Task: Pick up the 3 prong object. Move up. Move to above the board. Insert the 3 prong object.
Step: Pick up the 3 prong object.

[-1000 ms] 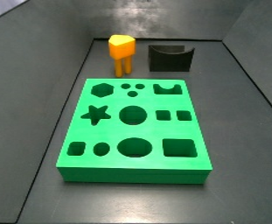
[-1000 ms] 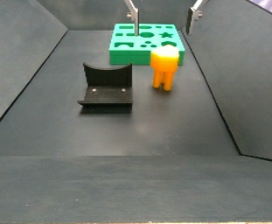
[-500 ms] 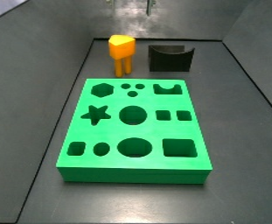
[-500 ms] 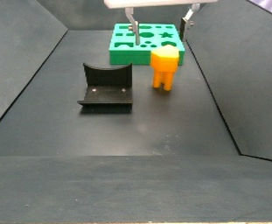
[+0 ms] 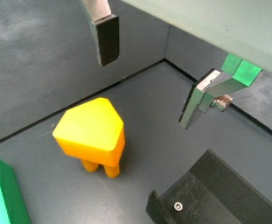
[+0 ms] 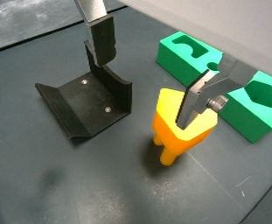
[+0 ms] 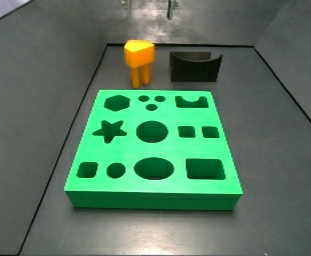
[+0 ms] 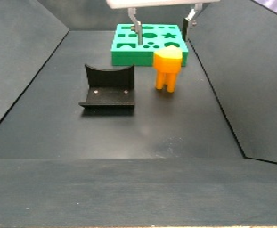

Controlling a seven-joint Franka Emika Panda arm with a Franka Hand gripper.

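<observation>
— Nothing had shifted over the last half second, though a second back the gripper (image 8: 159, 20) sat higher in a side view. Where was it at this moment?

— It hung above the floor (image 8: 141, 125), over the 3 prong object (image 8: 167, 69), with its fingers (image 5: 107, 39) spread wide apart and nothing between them.

— And the piece itself?

— It stood upright on its legs in both side views (image 7: 140, 62), untouched, orange-yellow with a rounded-triangular top. In a wrist view (image 5: 93, 136) that top lay below the gap between the two plates.

— What about the board (image 7: 154, 150)?

— It lay flat, bright green, at about 6 o'clock from the piece in that side view and near it.

— Anything else nearby?

— A dark fixture (image 7: 195, 66) stood just beside the piece, at roughly 3 o'clock from it there; both wrist views caught it too (image 6: 87, 105).
</observation>
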